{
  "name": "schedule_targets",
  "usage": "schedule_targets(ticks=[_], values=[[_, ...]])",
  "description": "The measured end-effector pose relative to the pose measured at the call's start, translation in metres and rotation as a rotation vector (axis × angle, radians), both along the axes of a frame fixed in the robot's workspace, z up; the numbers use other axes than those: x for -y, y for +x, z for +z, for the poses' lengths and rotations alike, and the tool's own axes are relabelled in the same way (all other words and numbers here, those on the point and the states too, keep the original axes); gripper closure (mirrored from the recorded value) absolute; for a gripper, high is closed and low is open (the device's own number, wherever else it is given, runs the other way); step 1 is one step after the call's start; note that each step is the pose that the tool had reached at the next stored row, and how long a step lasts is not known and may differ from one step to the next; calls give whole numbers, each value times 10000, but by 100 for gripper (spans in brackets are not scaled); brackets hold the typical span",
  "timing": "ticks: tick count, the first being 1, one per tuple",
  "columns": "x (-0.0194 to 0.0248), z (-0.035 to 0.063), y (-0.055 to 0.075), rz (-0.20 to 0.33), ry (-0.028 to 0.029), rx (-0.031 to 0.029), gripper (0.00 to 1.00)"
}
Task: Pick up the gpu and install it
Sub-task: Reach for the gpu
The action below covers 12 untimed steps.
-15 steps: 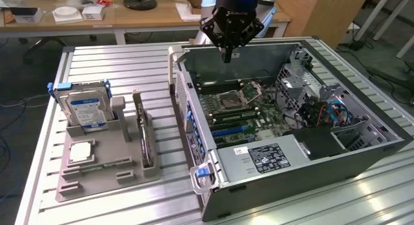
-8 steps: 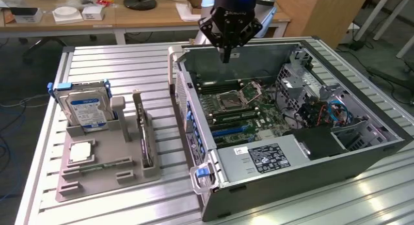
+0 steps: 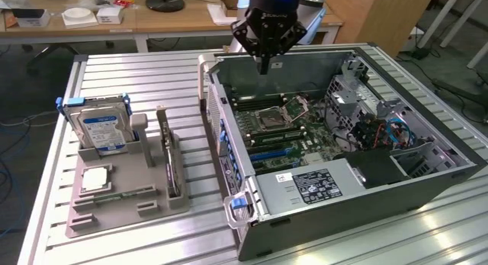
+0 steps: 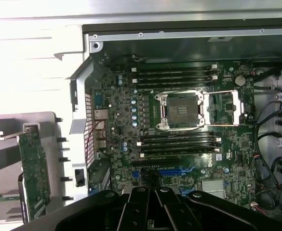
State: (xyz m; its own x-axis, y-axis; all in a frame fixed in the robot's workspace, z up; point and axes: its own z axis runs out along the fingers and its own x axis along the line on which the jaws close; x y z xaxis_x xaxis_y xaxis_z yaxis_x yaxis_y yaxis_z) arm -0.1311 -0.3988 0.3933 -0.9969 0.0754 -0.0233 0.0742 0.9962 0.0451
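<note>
Slim dark gpu card with silver end bracket [image 3: 169, 162] stands on edge in grey moulded holder [image 3: 111, 218] on slatted bench [image 3: 152, 76]. Open black computer case [image 3: 366, 191] at 3 o'clock. Black claw [image 3: 264, 65] at 1 o'clock, shut, empty. Pick likely needs a square top-edge grip and a straight lift.

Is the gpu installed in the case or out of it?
Out: the gpu stands on edge in the grey holder beside the case.
</note>
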Motion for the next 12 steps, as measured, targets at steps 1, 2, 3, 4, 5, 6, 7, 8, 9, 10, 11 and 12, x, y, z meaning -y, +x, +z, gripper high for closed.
schedule_targets(ticks=[1, 2, 3, 4, 5, 6, 7, 8, 9, 10, 11, 12], values=[[0, 0, -7, 0, 0, 0, 90], [0, 0, -14, 1, 0, 0, 90], [0, 0, -22, 1, 0, -1, 90], [0, 0, -30, 1, -1, -1, 90], [0, 0, -40, 1, 0, 0, 90], [0, 0, -50, 1, 0, 0, 90], [0, 0, -61, 1, 0, 0, 90], [0, 0, -71, 1, 0, 0, 90], [0, 0, -82, 1, 0, 0, 90], [0, 0, -91, 0, 0, 0, 90], [0, 0, -99, 1, 0, 0, 90], [0, 0, -108, 0, 0, 0, 90]])
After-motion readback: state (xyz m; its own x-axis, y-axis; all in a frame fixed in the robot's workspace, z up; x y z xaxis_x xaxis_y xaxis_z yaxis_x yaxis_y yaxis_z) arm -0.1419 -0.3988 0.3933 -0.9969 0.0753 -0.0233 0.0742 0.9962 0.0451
